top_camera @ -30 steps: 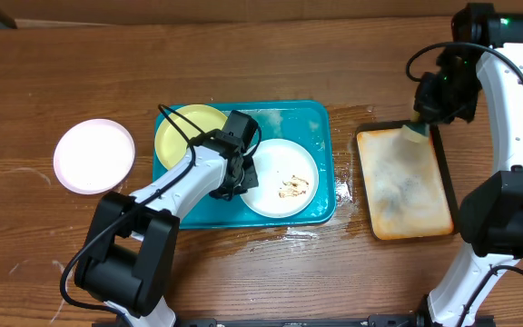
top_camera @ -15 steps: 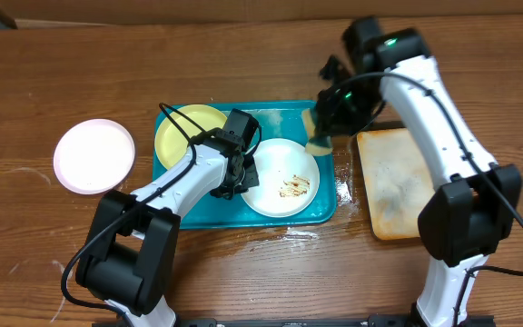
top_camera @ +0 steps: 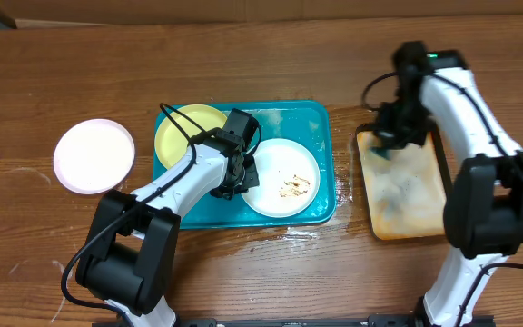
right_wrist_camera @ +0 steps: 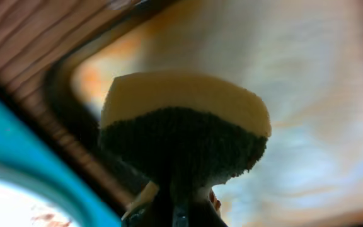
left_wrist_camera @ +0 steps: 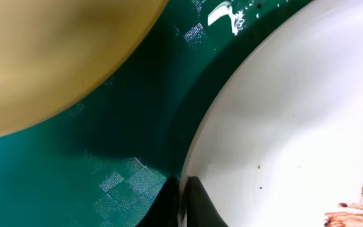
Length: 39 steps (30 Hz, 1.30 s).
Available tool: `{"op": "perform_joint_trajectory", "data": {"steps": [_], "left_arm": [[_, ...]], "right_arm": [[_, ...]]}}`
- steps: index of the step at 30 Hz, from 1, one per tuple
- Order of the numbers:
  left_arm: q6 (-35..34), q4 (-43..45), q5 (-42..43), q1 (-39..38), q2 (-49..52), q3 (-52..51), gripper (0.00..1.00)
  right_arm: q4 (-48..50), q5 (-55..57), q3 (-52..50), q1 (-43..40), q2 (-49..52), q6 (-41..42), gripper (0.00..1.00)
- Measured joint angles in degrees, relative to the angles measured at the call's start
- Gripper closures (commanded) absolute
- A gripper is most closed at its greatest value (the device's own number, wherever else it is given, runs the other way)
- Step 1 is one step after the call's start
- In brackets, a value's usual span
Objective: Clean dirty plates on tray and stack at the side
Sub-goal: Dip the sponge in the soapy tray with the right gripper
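The teal tray holds a pale yellow-green plate and a white plate with brown smears. A third, white plate lies on the table to the left. My left gripper is shut on the smeared plate's left rim; in the left wrist view the jaws pinch that rim, with the white plate on the right and the yellow-green plate at upper left. My right gripper is shut on a yellow-and-green sponge, above the tan tray's far-left corner.
A black-rimmed tan stained tray lies right of the teal tray. Water is spilled on the wood between the two trays and along the teal tray's front edge. In the right wrist view the teal tray's rim shows at lower left.
My right arm swung with the sponge from the tan tray to the teal tray's right edge and back over the tan tray. The left arm has stayed still on the plate's rim.
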Motion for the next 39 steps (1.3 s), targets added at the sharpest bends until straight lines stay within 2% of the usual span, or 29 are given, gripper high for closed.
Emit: {"op": "perform_joint_trajectory", "data": {"steps": [3,10,17,25,32,39], "left_arm": [[0.0,-0.02,0.0,0.0,0.02,0.02,0.96],[0.04,-0.2,0.02,0.0,0.04,0.15,0.96],[0.44,-0.42,0.2,0.0,0.04,0.15,0.96],[0.46,-0.63,0.48,0.0,0.04,0.17,0.96],[0.48,-0.87,0.9,0.0,0.04,0.2,0.96],[1.11,-0.81,1.09,0.0,0.04,0.2,0.96]], "right_arm": [[1.62,1.66,-2.34,-1.7,-0.2,0.42,0.96],[11.34,1.64,-17.79,-1.6,-0.26,0.81,0.96],[16.63,0.92,-23.47,-1.64,-4.17,1.05,0.96],[9.86,0.9,-19.78,-1.64,-4.2,0.33,0.96],[1.77,0.52,-4.46,-1.7,-7.87,-0.26,0.96],[-0.94,-4.09,-1.4,-1.68,-10.51,-7.34,0.96]]}}
